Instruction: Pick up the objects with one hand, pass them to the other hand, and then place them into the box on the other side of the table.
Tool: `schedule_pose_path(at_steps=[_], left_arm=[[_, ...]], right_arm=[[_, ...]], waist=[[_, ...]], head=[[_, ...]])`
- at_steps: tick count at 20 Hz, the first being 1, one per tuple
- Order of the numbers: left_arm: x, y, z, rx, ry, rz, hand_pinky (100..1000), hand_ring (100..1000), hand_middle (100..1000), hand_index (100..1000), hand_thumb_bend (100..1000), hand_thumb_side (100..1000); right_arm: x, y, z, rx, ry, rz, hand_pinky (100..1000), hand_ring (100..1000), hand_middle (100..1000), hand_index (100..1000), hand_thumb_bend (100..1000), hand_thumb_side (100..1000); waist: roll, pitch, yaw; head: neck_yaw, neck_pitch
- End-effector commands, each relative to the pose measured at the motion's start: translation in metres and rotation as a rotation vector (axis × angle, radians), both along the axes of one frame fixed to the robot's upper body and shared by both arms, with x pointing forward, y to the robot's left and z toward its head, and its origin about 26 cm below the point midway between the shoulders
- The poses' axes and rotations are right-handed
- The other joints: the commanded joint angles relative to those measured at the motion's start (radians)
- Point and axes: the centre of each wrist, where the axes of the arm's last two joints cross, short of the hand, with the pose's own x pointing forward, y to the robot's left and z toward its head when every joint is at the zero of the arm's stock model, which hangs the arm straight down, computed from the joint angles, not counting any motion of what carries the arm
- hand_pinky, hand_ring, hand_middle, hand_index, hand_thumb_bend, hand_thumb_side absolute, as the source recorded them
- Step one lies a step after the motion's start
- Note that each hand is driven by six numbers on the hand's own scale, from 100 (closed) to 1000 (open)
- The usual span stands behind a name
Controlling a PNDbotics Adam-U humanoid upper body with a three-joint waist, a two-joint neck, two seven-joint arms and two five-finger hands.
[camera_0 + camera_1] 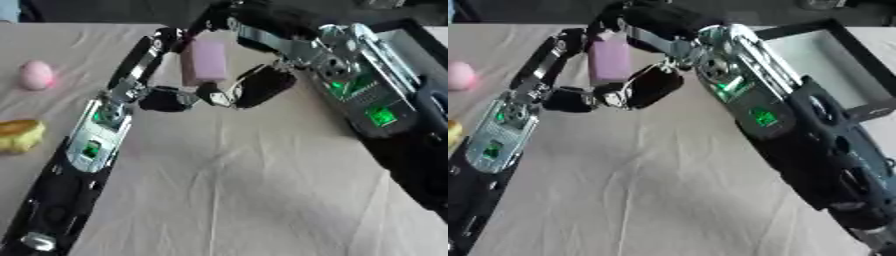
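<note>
Above the cloth-covered table (pixel 245 190), left eye view: we held a pink block (pixel 204 61) upright between both hands, the left hand (pixel 162 75) curled along its left face, the right hand (pixel 254 85) curled over and under it. We judged it light, rigid and smooth; flat faces suit pinching. Right eye view: the box (pixel 833 65) lay at right, well apart.

Pink block (pixel 204 61) upright, held between both hands above table; box (pixel 833 75) at far right.
</note>
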Motion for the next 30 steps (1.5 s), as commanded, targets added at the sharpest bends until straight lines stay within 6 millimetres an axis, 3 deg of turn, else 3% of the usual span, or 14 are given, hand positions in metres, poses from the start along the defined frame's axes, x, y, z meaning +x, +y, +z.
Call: schedule_pose_path(at_steps=[1,11,20,25,30], left_arm=[[-0.001,-0.004,0.011,-0.015,-0.036,-0.02,732,634,587,536,100,126],[-0.002,-0.005,0.012,-0.041,-0.058,-0.04,721,622,575,537,100,135],[-0.001,-0.005,0.011,-0.062,-0.063,-0.069,719,621,572,541,100,140],[-0.001,-0.005,0.009,-0.056,-0.051,-0.073,719,620,570,541,100,140],[-0.001,-0.006,0.009,-0.056,-0.049,-0.082,719,620,570,542,100,143]], right_arm=[[0.001,-0.003,0.007,0.021,-0.023,-0.021,922,854,816,860,282,405],[0.009,-0.015,-0.002,0.023,0.019,-0.083,917,844,798,842,223,343],[0.018,-0.015,-0.008,0.013,0.02,-0.107,922,857,812,880,238,369],[0.018,-0.016,-0.008,0.029,0.003,-0.108,929,872,822,938,282,433],[0.02,-0.016,-0.009,0.02,-0.006,-0.104,931,874,822,937,298,459]], waist=[[-0.009,-0.038,-0.001],[-0.01,-0.036,0.0],[-0.01,-0.035,0.001],[-0.01,-0.034,0.001],[-0.01,-0.034,0.001]], head=[[-0.002,0.006],[-0.003,0.006],[-0.006,0.006],[-0.006,0.006],[-0.005,0.006]])
